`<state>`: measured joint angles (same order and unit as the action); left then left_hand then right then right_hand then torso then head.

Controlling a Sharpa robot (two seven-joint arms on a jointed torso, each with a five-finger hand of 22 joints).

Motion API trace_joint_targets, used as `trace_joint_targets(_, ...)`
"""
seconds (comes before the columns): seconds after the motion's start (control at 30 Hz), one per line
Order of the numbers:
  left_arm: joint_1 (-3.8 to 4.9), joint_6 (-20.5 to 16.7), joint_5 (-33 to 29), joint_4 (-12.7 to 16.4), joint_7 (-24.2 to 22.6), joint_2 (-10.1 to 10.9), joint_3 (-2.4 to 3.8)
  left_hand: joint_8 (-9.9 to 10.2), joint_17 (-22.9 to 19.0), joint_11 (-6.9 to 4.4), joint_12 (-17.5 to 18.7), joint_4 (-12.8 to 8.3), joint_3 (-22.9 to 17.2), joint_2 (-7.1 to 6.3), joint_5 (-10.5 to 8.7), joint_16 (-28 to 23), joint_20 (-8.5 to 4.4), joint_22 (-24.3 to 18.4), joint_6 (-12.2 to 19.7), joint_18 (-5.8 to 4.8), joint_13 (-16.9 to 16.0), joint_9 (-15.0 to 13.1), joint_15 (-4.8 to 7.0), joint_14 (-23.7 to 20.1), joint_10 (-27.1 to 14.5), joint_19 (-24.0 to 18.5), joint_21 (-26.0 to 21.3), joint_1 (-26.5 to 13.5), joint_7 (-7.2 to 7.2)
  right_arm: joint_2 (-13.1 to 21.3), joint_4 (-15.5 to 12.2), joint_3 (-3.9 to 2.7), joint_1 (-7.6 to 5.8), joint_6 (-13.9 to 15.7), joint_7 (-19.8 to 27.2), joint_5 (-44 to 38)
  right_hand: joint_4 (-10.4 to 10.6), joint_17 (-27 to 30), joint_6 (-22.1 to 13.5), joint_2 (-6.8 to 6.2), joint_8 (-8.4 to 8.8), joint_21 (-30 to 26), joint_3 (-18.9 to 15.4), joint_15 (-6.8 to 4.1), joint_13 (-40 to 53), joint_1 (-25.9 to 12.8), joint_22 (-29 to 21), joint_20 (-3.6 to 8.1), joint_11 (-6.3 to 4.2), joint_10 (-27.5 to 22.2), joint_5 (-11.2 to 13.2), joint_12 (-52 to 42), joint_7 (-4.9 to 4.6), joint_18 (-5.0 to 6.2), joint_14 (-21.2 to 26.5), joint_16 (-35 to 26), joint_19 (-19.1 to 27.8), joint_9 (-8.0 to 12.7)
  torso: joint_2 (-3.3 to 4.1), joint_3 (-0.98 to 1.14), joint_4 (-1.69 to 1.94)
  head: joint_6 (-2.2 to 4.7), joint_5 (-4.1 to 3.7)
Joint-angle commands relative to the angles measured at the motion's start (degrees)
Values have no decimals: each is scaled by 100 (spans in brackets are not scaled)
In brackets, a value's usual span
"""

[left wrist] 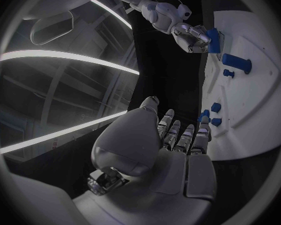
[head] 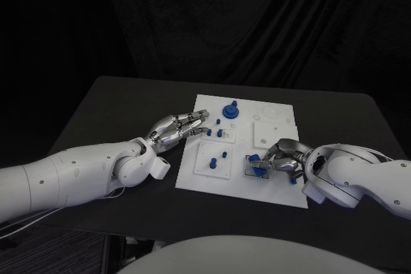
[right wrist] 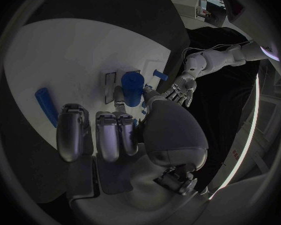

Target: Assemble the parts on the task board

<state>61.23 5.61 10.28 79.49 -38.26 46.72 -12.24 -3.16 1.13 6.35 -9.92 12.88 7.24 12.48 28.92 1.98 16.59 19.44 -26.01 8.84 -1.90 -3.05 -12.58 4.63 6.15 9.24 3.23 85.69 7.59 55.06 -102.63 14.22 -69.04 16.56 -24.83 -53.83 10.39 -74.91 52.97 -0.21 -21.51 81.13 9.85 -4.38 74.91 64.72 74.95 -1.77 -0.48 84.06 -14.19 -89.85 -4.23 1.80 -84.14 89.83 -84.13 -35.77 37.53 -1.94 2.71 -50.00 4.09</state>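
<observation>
- I keep the right hand (head: 275,161) low over the near right of the board (head: 283,194); its fingers pinch a blue part (right wrist: 132,88) at a small square fixture, likely to seat it
- The left hand (head: 176,129) hovers at the board's left edge, fingers extended, holding nothing, clear of the work
- A blue knob (head: 230,111) stands at the far side; small pegs (head: 218,132) sit mid-board
</observation>
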Motion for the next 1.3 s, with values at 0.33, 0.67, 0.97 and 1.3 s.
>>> trace_joint_targets(0.33,-13,97,-12,-1,-60,-18,5,-19,7,31,-14,5,-20,6,-18,37,8,-12,-5,-102,-2,-3,-33,18,-28,45,8,-8,-1,-6,25,-2,17,-33,-18,29,176,-1509,-275,81,80,-179,33,144,1509,-520,1149,-149,127,594,-15,-15,-75,84,-586,17,-63,-15,-1,0,-2,0,8)
trace_joint_targets(0.67,-19,104,-12,-6,-53,-22,5,-19,7,31,-14,5,-20,6,-18,37,8,-12,-5,-102,-2,-3,-33,18,-28,45,8,-8,-1,0,28,-2,18,-2,40,28,484,-1509,-353,95,57,-276,-187,161,1509,-790,1121,-173,142,594,-4,-15,-89,106,-586,17,-21,-38,1,0,0,0,3)
trace_joint_targets(0.97,-25,108,-12,-10,-48,-25,5,-19,7,35,-16,7,-17,4,-18,39,8,-18,-7,-105,-2,-4,-35,20,-29,44,7,-14,2,10,9,-2,19,-42,68,28,600,-1509,-376,46,35,-298,-353,167,1509,-886,1117,-179,148,594,-1,-15,-93,110,-586,17,-16,-50,0,3,-2,0,17)
trace_joint_targets(1.3,-30,112,-12,-4,-50,-15,5,-19,7,35,-16,7,-17,4,-18,39,8,-18,-7,-105,-2,-4,-35,20,-29,44,7,-14,2,99,-53,-1,22,99,321,-115,609,-1509,-293,81,-82,-298,-563,150,1509,-1070,1120,-170,123,594,-11,-15,-60,110,-586,17,-25,-102,5,3,-6,0,36)
